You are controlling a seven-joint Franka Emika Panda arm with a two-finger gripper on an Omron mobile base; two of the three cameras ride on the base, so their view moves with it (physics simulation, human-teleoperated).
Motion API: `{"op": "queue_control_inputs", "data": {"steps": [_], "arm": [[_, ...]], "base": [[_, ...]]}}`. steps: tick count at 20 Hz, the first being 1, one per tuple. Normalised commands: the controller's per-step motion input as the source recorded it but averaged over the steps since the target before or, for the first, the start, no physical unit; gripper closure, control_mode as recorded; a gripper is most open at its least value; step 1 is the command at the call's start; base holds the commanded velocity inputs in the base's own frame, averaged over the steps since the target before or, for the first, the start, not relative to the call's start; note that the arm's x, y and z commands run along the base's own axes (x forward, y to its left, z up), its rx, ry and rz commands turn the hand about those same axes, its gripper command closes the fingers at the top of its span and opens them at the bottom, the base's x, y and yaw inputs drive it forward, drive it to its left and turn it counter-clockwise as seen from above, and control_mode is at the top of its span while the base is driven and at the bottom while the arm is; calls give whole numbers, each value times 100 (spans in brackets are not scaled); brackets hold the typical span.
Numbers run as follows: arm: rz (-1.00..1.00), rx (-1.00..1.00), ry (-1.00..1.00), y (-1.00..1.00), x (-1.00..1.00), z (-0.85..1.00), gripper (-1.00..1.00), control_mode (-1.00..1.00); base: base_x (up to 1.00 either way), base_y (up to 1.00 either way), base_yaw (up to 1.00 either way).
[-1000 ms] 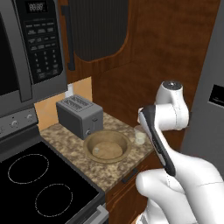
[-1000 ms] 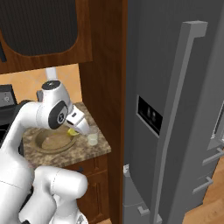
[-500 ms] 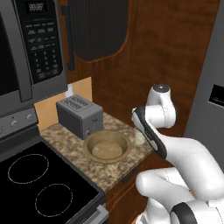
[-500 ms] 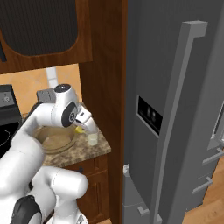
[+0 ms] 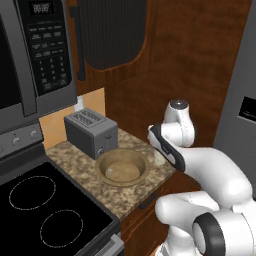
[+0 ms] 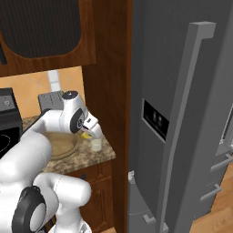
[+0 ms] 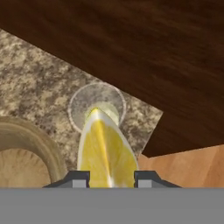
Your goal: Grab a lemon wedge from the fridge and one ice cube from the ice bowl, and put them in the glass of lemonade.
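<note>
left base view, tabletop: speckled granite tabletop point(image 5: 75, 165), pretty narrow, squeezed between the black stovetop point(image 5: 45, 215) on the left and its own right-hand edge, where a dark wood panel wall point(image 5: 200, 75) runs behind.
left base view, ice bowl: the tan ice bowl point(image 5: 121, 167) sits mid-tabletop, just in front of the grey toaster point(image 5: 91, 132). There's a pale speck inside it, but I can't tell if that's an ice cube.
left base view, arm: the white arm bends in from the lower right and hides the tabletop's right corner, so the pincer isn't visible from this side.
right base view, fridge: the grey fridge point(image 6: 182, 136) takes the whole right half, a door standing open, with the wood panel between it and the tabletop.
right base view, glass: the glass of lemonade point(image 6: 96, 144) stands close to the tabletop's right edge, beside the bowl, with little bare stone around it.
right base view, pincer: the pincer point(image 6: 88, 135) hangs just above the glass with something yellow at its tips.
hand view, lemon wedge: the lemon wedge point(image 7: 106, 151) is pinched between the two dark fingertips point(image 7: 77, 179), pointing toward the glass.
hand view, room: the glass rim sits right past the wedge tip; the bowl rim curves in at lower left, and the tabletop's edge is close by with wooden floor point(image 7: 183, 168) below.
</note>
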Motion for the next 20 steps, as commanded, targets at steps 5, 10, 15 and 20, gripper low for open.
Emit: {"op": "queue_control_inputs", "data": {"steps": [5, 10, 15, 20], "arm": [[0, 0, 0, 0, 26, -4, 100, -100], [0, 0, 0, 0, 27, 0, 100, -100], [0, 0, -1, 0, 43, -9, 100, -100], [-2, 0, -1, 0, 6, -32, 100, -100]], "base": [[0, 0, 0], [0, 0, 0], [0, 0, 0], [0, 0, 0]]}}
